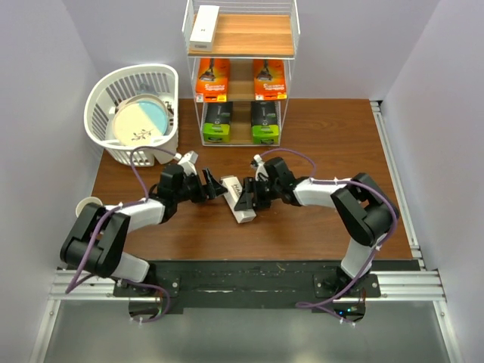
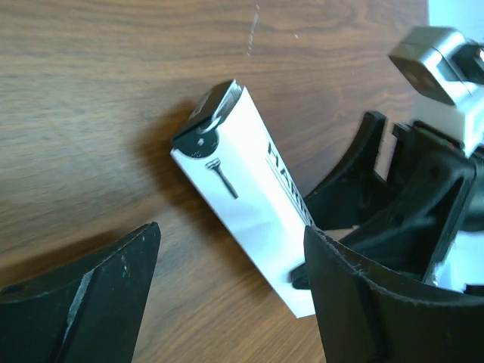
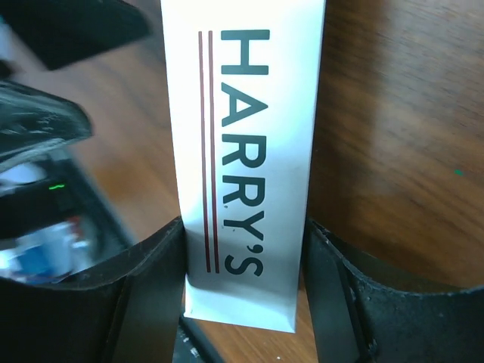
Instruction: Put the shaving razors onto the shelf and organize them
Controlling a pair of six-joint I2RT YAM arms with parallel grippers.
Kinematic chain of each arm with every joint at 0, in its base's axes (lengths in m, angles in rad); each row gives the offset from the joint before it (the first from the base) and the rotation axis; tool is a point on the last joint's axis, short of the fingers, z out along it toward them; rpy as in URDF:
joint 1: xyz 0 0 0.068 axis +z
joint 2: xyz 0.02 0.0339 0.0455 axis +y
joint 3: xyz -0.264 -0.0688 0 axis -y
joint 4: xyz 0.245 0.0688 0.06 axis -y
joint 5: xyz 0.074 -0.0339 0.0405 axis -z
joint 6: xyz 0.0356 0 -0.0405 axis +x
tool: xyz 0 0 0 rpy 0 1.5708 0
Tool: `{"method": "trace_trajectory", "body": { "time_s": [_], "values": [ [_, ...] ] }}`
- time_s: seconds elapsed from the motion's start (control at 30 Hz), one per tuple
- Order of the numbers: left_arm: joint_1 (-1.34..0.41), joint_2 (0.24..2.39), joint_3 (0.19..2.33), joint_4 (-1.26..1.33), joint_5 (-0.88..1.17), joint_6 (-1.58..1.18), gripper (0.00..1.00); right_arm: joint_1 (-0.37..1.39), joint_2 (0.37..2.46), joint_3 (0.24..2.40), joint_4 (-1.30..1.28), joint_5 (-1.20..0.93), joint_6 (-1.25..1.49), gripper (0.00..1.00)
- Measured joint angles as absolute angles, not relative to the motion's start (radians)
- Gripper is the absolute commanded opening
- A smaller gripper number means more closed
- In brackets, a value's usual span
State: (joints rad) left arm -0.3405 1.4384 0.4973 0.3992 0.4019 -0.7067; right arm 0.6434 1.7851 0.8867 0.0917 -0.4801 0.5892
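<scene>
- Last pack out: the HARRY'S box (image 1: 244, 215) lies flat mid-desk (image 1: 325, 151), its long axis slanting from the shelf (image 1: 240, 34) at the far edge toward the near edge.
- My right gripper (image 3: 242, 249) straddles it crosswise, with a finger against each long side. I read that as a pinch.
- My left gripper (image 2: 231, 231) sits just beside the box's far end, jaws spread wide, holding nothing.

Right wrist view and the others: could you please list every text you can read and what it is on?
"HARRY'S": long white box.
"HARR", rest hidden: same box, left wrist view.
Orange packs, black-and-green packs, second white box on the shelf: print too small to read.
</scene>
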Motion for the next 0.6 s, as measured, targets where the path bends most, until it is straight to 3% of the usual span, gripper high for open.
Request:
{"method": "trace_trajectory", "body": {
  "time_s": [0.13,0.3,0.4,0.6],
  "values": [
    [-0.340,1.500,0.497,0.481,0.454,-0.727,0.83,0.579,1.815,0.820,0.256,-0.647,0.645,0.61],
    [-0.341,1.570,0.507,0.554,0.488,-0.770,0.79,0.572,1.837,0.813,0.295,-0.701,0.647,0.60],
    [-0.347,1.621,0.550,0.553,0.496,-0.786,0.73,0.575,1.842,0.821,0.290,-0.707,0.641,0.60],
    [-0.360,1.672,0.637,0.480,0.464,-0.841,0.49,0.580,1.841,0.850,0.233,-0.705,0.600,0.69]
  ]
}}
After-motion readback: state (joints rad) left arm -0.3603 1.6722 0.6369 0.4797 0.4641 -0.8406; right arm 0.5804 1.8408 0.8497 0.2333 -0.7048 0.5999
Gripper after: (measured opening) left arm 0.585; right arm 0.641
